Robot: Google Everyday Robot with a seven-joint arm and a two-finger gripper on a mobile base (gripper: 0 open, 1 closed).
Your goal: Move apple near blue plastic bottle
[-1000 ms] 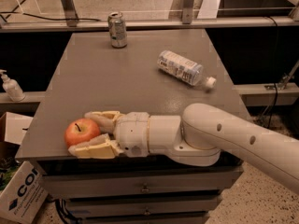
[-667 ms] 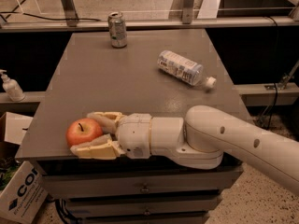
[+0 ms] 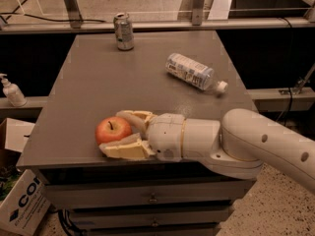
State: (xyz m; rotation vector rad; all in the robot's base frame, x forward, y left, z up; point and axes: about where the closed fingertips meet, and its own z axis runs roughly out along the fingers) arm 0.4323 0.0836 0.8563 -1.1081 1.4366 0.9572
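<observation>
The red-orange apple (image 3: 112, 130) sits near the front left of the grey table (image 3: 98, 77). My gripper (image 3: 112, 132) reaches in from the right, and its two cream fingers (image 3: 133, 117) are closed around the apple, one behind it and one in front. The blue plastic bottle (image 3: 191, 71) lies on its side at the back right of the table, its white cap pointing right. It lies well apart from the apple.
A silver drink can (image 3: 124, 31) stands at the table's back edge. A small white pump bottle (image 3: 11, 90) stands on a ledge to the left. A cardboard box (image 3: 22, 201) sits on the floor at the front left. Drawers run below the table's front edge.
The gripper and the apple have moved together to the right along the table's front, away from the left edge. The bottle and the can have not moved.
</observation>
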